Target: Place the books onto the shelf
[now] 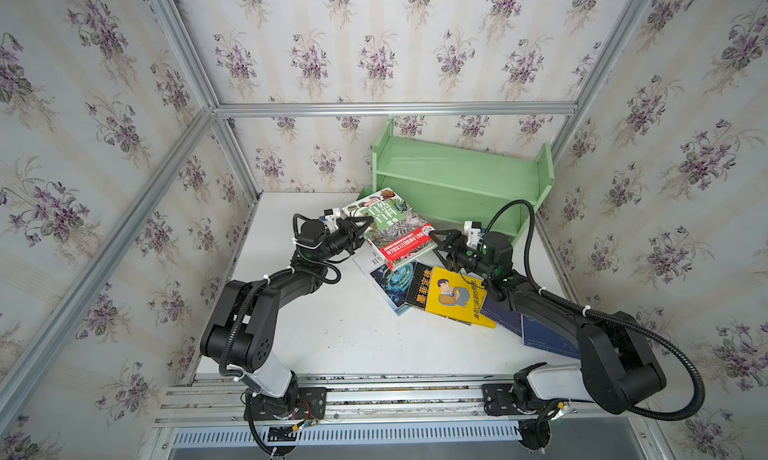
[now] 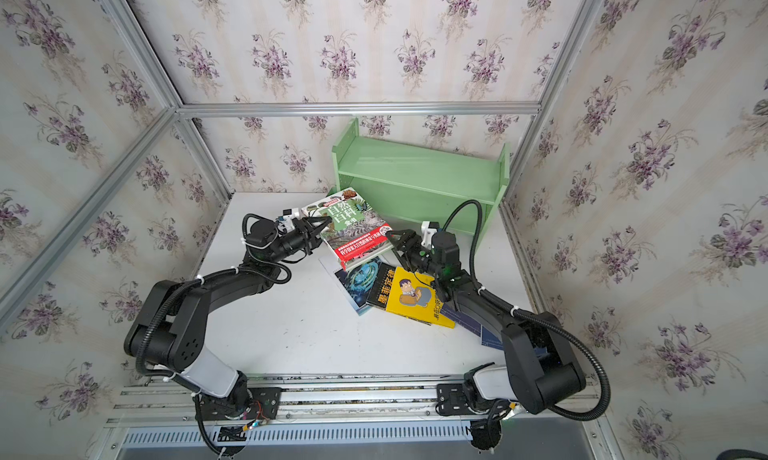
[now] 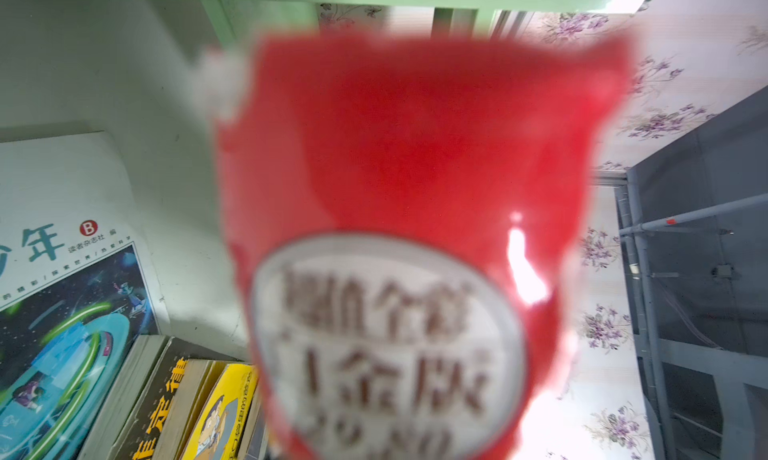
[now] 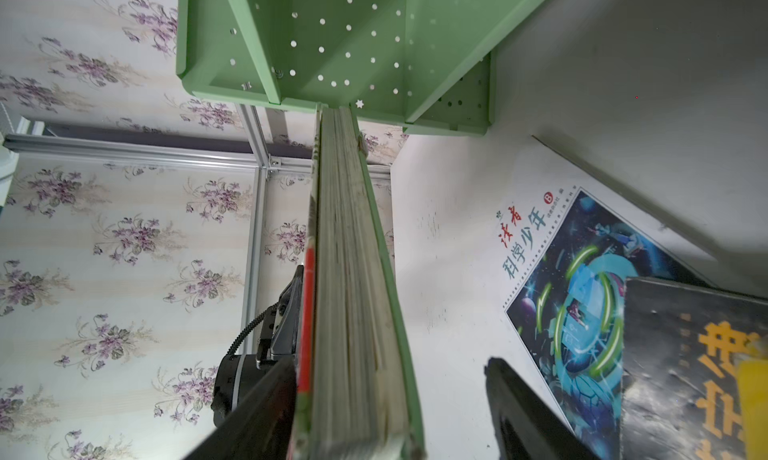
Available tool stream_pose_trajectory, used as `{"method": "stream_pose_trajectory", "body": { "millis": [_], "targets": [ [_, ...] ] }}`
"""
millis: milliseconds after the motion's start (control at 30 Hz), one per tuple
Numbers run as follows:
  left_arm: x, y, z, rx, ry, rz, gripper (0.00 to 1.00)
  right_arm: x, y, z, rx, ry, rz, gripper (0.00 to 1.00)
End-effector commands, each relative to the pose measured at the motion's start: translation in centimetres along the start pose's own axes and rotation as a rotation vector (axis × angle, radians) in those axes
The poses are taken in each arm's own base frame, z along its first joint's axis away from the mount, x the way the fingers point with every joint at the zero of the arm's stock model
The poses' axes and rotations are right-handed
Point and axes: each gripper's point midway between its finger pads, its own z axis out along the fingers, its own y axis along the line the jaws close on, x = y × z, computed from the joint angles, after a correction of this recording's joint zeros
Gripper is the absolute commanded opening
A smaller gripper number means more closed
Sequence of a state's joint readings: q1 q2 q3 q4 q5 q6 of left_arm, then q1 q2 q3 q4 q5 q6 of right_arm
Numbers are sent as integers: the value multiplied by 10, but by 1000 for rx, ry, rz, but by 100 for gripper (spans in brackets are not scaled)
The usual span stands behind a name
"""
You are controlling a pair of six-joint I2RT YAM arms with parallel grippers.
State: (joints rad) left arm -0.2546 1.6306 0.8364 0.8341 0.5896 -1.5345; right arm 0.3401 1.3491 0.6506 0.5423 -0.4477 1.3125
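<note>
As left hand [image 1: 366, 225] grips it, book [image 1: 395, 223] reads 自然百科.

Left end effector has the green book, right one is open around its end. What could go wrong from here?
1. The green book is held by the left end effector at one edge alone; it may sag or twist loose onto the white-blue book.
2. The right end effector stands open astride the book's other end; moving either arm could snag it.
3. The book's far corner sits near a side panel of the shelf and could knock it.
</note>
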Motion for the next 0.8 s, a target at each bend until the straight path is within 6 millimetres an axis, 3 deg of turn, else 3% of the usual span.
{"method": "stream_pose_trajectory", "body": {
  "millis": [0, 333, 567, 767],
  "targets": [
    [-9, -40, 9, 119, -68, 85, 1, -9, 16, -8, -66, -68, -20, 73],
    [-8, -34, 65, 102, -115, 60, 1, -8, 11, -17, -60, -94, -23, 74],
    [-25, -40, 109, 157, -189, 52, 1, -11, 9, -5, -25, -71, -11, 73],
    [-41, -30, 125, 149, -285, 45, 2, -18, 0, 7, 19, -77, 22, 73]
  ]
}}
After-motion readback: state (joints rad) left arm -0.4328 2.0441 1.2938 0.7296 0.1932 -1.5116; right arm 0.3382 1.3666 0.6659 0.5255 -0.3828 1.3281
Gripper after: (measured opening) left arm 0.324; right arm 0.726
